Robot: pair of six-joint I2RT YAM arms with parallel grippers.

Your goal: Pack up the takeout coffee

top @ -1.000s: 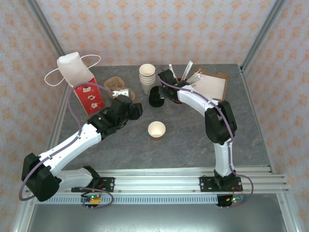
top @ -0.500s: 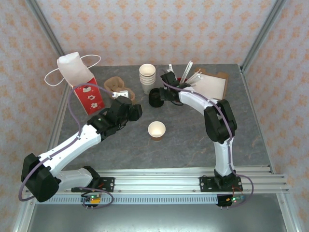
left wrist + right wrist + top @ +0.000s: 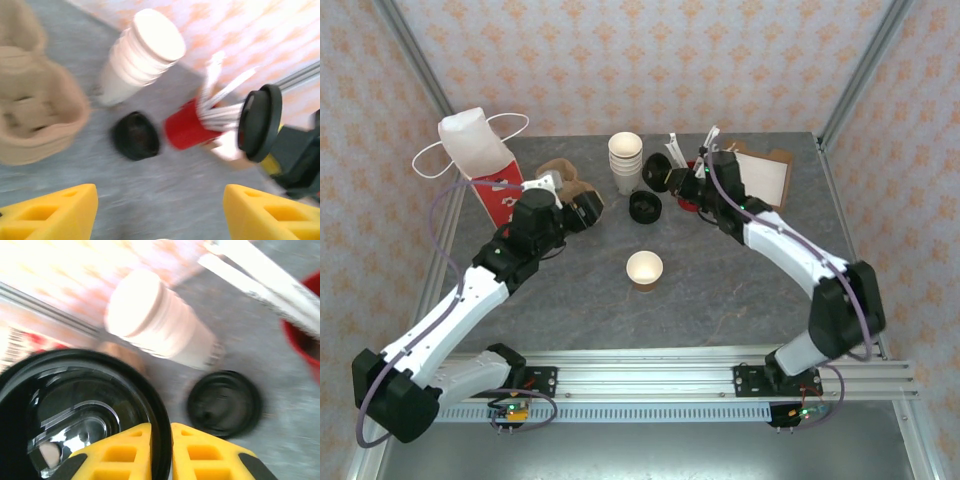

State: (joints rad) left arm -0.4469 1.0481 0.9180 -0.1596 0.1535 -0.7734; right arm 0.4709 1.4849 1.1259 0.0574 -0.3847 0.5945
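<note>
Since a second ago, my right fingers (image 3: 161,437) have come up off the desk (image 3: 720,290) with a black lid (image 3: 75,405), and my left arm has swung in toward the cardboard carrier (image 3: 35,120). The right fingers are clamped on the lid's rim, holding the lid on edge just beside the stack of cups (image 3: 155,325). A loose lid (image 3: 225,402) lies flat on the desk below them. My left fingers (image 3: 582,207) are spread wide with nothing between them. The carrier is to their left and the red cup of stirrers (image 3: 187,130) is ahead. The takeout coffee cup (image 3: 644,268) stands lidless on the desk, well apart from both pairs of fingers, on the near side.
</note>
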